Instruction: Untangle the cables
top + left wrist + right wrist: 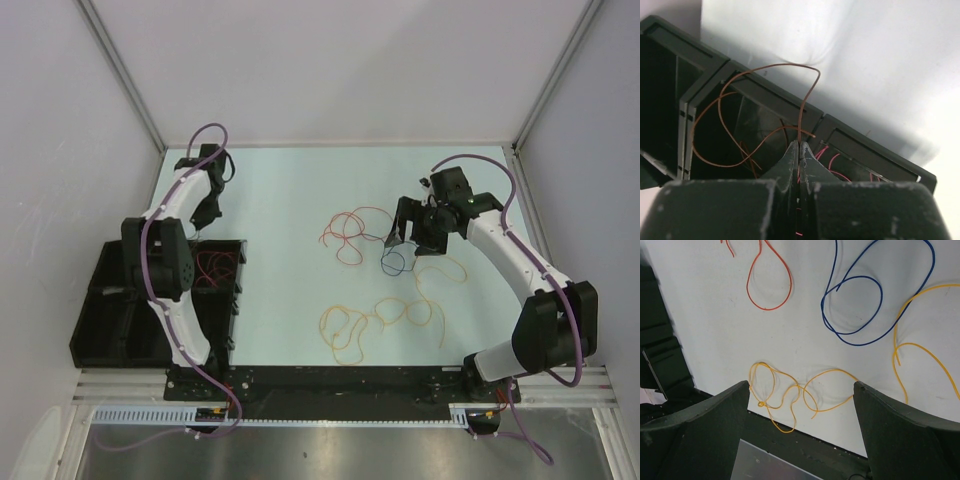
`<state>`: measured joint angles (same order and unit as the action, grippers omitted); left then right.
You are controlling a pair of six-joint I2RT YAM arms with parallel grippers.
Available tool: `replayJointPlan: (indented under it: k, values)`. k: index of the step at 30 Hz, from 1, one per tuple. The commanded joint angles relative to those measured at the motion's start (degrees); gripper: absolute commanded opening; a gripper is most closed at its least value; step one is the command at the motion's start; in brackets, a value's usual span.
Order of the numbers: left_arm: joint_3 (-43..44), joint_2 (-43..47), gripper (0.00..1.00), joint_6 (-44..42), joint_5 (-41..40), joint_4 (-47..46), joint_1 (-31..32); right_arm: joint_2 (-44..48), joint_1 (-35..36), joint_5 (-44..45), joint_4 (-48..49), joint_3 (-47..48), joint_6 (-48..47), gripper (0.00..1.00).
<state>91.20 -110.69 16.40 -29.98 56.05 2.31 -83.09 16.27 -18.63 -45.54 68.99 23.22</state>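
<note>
While left tool (799,150) pinches cable (804,102), right tool (801,386) gapes.

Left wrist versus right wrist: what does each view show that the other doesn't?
Left wrist only: the left hand shut on a brown cable above the black bin, red cable inside. Right wrist only: the right hand open above the table, with a blue cable, yellow cables and an orange-red loop lying loose. Shared: a pale background; no cable clearly appears in both.
</note>
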Motion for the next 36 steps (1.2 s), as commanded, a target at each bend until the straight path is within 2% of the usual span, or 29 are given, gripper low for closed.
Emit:
replayJointPlan:
  k: [1, 8, 14, 24, 31, 36]
  values:
    - [3.0, 4.0, 0.00, -0.5, -4.2, 1.9, -1.1, -0.6, -0.2, -1.3, 0.5, 0.2, -0.9, 0.89]
    - [1.2, 10.4, 0.00, 1.6, -6.7, 4.2, -2.1, -1.0, -0.1, -3.1, 1.4, 0.1, -0.3, 0.89]
    - [-3.8, 18.0, 0.00, 2.5, -7.6, 3.8, -4.9, -1.1, 0.9, -4.0, 1.9, 0.2, 0.0, 0.89]
    - [-13.3, 26.5, 0.00, 2.8, -7.2, 3.9, -5.8, -1.2, 2.5, -4.2, 2.2, 0.2, 0.2, 0.89]
    - [-21.9, 28.0, 0.00, 1.8, -4.8, -0.2, -5.9, -1.3, 3.7, -4.4, 2.0, 0.2, 0.3, 0.89]
    - [-24.6, 24.1, 0.00, 2.1, -3.7, -4.0, -6.4, -1.4, 4.6, -4.3, 1.9, 0.2, 0.3, 0.89]
